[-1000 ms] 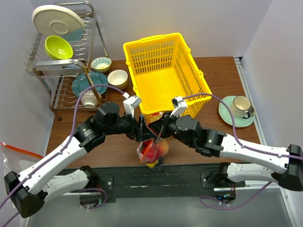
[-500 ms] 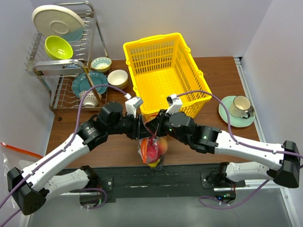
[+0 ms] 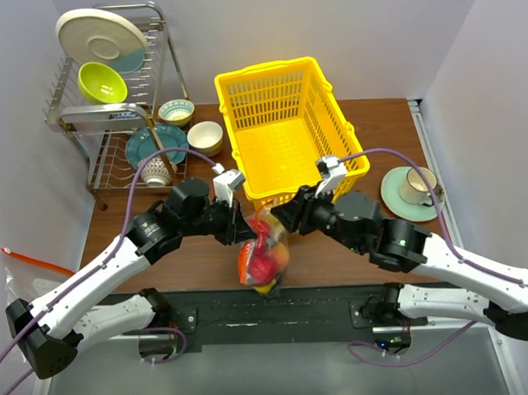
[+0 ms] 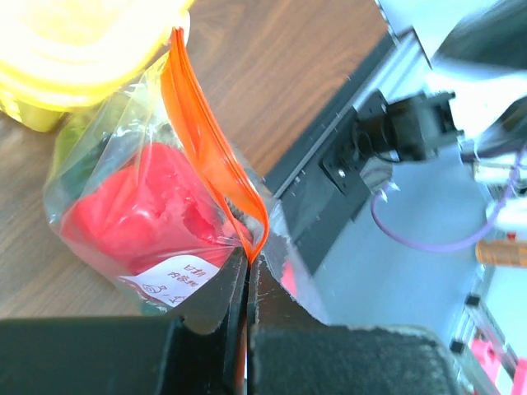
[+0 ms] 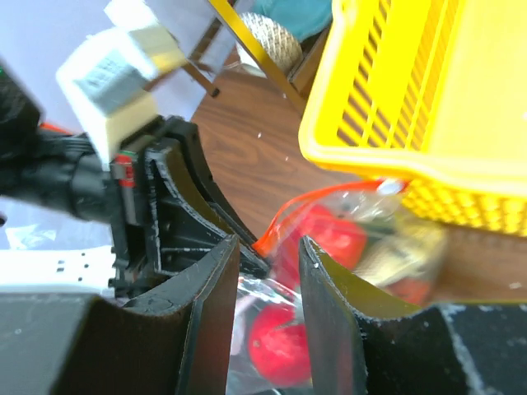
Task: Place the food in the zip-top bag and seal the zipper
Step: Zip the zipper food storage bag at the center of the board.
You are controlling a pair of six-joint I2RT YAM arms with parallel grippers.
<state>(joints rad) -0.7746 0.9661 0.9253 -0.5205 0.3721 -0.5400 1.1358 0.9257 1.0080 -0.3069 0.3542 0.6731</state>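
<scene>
The zip-top bag hangs just in front of the yellow basket, bulging with the food: red pieces, a peach-coloured one and a bit of yellow. In the left wrist view my left gripper is shut on one end of the orange zipper, with the red food behind the plastic. My right gripper stands open beside the bag, jaws apart with nothing gripped. The zipper runs from the left gripper's tips toward its white end piece. Seen from above, the left gripper and right gripper flank the bag's top.
The yellow basket stands right behind the bag. A dish rack with plates and bowls fills the back left. A cup on a saucer sits at the right. Another flat clear bag lies off the table's left edge.
My left gripper has shut on the zipper's end. My right gripper has opened, let go of the bag's mouth and drawn back to the right. The bag bulges about as wide as before.
</scene>
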